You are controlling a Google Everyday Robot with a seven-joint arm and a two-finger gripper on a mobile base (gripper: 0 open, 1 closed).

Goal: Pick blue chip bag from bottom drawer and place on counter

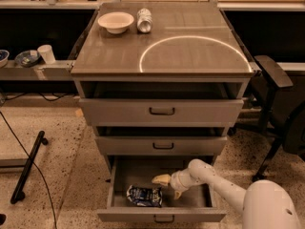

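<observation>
The tool [167,186] hangs inside the open drawer [143,216], spread wide and holding nothing. The bag [144,196] lies just below and to its left, untouched. This looks like the reach-to-grasp step: next it should lower onto the bag, close, then lift towards the surface [190,37] well above.

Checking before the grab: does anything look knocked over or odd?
Only the silver can appears tipped on its side on the counter, beside the bowl. The tool hangs open in the bottom drawer, beside the blue chip bag.
</observation>
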